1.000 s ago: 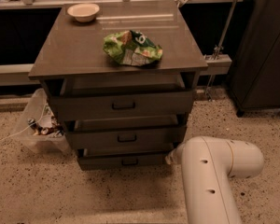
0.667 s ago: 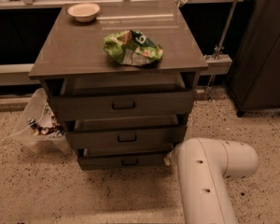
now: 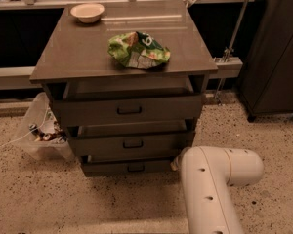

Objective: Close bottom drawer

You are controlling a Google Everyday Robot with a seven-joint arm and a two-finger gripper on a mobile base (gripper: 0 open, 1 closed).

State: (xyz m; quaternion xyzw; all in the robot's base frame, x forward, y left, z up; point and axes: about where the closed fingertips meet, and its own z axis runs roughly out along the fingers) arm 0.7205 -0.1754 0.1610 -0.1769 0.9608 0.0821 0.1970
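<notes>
The gripper (image 3: pixel 175 163), mostly hidden behind the white arm (image 3: pixel 210 189), sits at the right end of the bottom drawer (image 3: pixel 127 167); open or closed, I cannot tell

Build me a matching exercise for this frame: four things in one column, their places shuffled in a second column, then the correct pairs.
Things:
1. bowl
2. green bag
3. bottom drawer
4. gripper

Places:
A. lowest of the three fronts, small dark handle at its centre
B. near the middle of the tabletop, crumpled
C. by the right end of the lowest drawer front, mostly hidden behind the white arm
D. far left corner of the tabletop

Pairs: 1-D, 2-B, 3-A, 4-C
</notes>
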